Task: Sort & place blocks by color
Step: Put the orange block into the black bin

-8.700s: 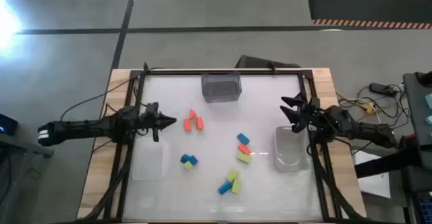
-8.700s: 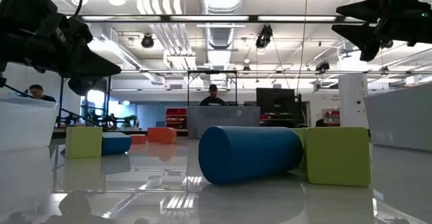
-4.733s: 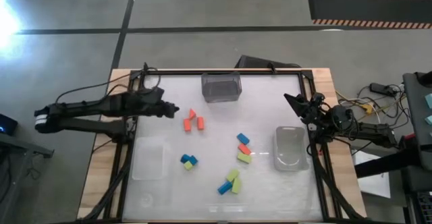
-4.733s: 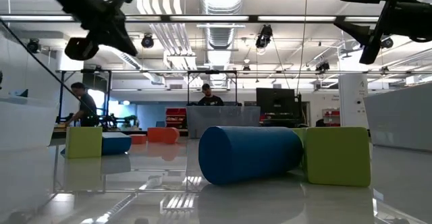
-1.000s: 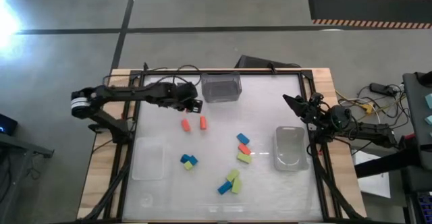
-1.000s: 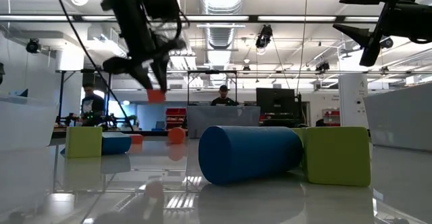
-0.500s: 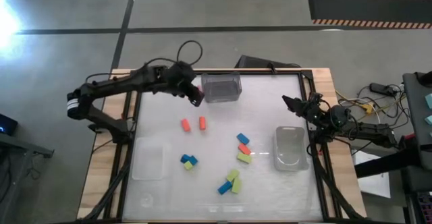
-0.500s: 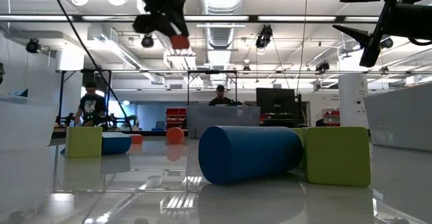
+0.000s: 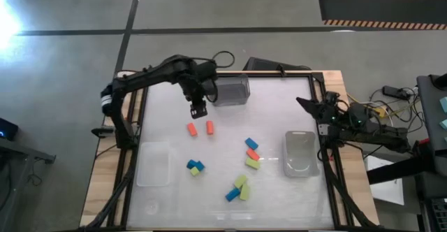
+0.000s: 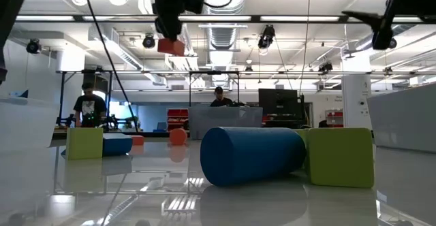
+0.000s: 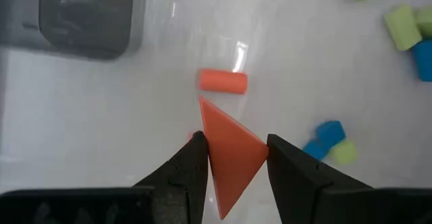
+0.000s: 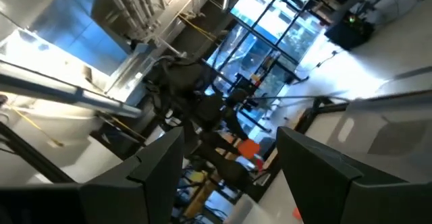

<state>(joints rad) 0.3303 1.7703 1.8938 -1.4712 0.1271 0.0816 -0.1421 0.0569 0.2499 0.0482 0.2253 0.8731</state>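
Orange wedge (image 11: pixel 229 153) pinched in the left gripper (image 11: pixel 233 158), carried aloft — next, probably release over the smoky bin (image 9: pixel 229 90); right gripper (image 12: pixel 229 143) waited, partly open.

A white table (image 9: pixel 272 190) in a wooden frame carries three clear plastic bins: one at the far edge (image 9: pixel 229 90), one on the right (image 9: pixel 300 154), and one at the left front (image 9: pixel 154 163). Cables (image 9: pixel 380 110) lie on the floor to the right. Beyond the table, two people (image 10: pixel 86 107) stand in the room.
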